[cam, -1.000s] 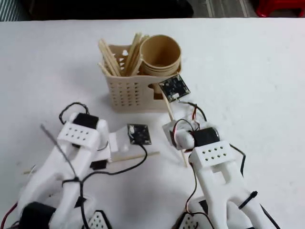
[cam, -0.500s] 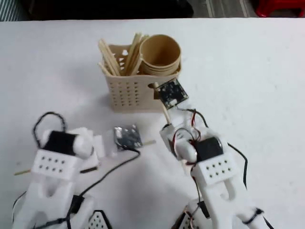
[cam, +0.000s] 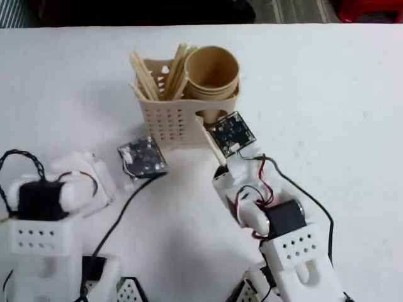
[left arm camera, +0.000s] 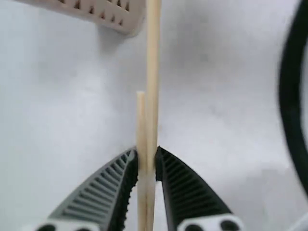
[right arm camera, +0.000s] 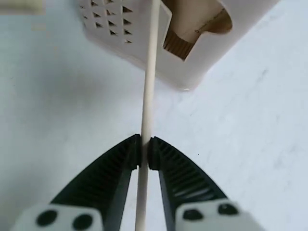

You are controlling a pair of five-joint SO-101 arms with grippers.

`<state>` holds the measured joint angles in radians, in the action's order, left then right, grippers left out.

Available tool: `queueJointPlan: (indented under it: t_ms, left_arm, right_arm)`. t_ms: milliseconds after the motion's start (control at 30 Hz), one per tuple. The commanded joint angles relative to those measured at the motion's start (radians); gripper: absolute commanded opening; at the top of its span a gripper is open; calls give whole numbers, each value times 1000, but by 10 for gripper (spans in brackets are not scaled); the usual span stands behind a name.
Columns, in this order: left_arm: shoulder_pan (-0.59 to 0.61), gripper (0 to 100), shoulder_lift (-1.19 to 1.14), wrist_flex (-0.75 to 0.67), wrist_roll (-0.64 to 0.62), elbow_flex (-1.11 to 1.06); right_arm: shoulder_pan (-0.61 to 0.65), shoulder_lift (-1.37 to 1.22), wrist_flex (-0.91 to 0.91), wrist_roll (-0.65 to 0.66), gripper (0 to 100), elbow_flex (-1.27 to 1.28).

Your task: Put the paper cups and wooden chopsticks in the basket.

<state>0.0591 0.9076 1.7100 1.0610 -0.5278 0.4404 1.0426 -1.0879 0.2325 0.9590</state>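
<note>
A cream perforated basket (cam: 171, 123) holds stacked paper cups (cam: 211, 70) and several wooden chopsticks (cam: 150, 77). My right gripper (right arm camera: 144, 145) is shut on one chopstick (right arm camera: 150, 72) just in front of the basket (right arm camera: 139, 41). A cup (right arm camera: 195, 26) shows through the basket's handle hole. In the high view that chopstick (cam: 210, 139) slants up against the basket's front right corner. My left gripper (left arm camera: 146, 155) is shut on two chopsticks (left arm camera: 153, 67) held side by side above the table, with a basket corner (left arm camera: 103, 12) beyond their tips. The left arm (cam: 39, 214) sits at the near left.
White table (cam: 327, 107) lies open to the right of and behind the basket. Black cables trail from both arms (cam: 286, 236) near the front edge. The left wrist's camera board (cam: 142, 157) hangs just left of the basket's front.
The left arm swung back and to the left, taking its chopsticks up off the table. The right arm pulled back slightly and tilted its chopstick toward the basket's front.
</note>
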Motion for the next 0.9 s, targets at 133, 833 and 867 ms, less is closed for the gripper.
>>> queueJointPlan:
  t_ms: [133,833,867]
  left_arm:
    - [-5,23,13,-5,-192,299]
    - [-272,23,10,-686,-795,416]
    - [-278,23,1,-721,-812,416]
  right_arm:
    - [2,19,97,58,17,66]
    - [-41,19,151,57,17,100]
    - [-41,19,151,57,17,101]
